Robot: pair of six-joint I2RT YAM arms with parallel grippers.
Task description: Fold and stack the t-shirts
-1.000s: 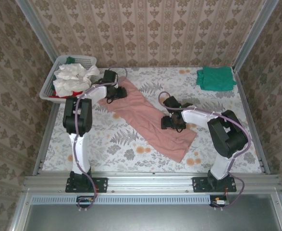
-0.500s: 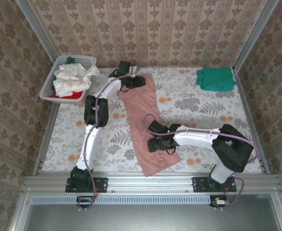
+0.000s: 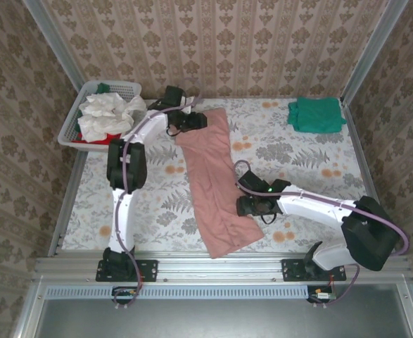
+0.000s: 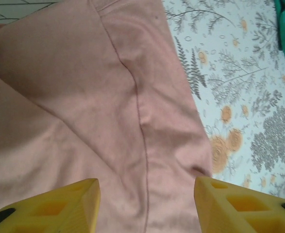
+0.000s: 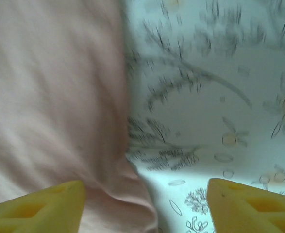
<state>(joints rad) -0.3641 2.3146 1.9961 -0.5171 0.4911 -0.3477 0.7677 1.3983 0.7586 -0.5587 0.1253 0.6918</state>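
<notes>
The dusty-pink t-shirt (image 3: 212, 179) lies folded into a long strip running from the table's far side to its front edge. My left gripper (image 3: 192, 121) hangs open over the strip's far end; its yellow fingers (image 4: 55, 206) stand wide apart above the pink cloth (image 4: 98, 111) with nothing between them. My right gripper (image 3: 252, 205) is open at the strip's right edge, near the front. In the right wrist view the right gripper (image 5: 144, 199) straddles the pink hem (image 5: 59, 121) and the bare floral cloth. A folded teal-green t-shirt (image 3: 316, 114) lies at the far right corner.
A white slatted basket (image 3: 76, 116) at the far left holds crumpled white shirts (image 3: 107, 113) and a red one (image 3: 102, 139). The floral tablecloth (image 3: 297, 158) covers the table, with metal rails along the left, right and front edges.
The pink strip swung from a diagonal to nearly straight, front to back. My left gripper went to the far end; my right gripper moved toward the front, still at the cloth's edge.
</notes>
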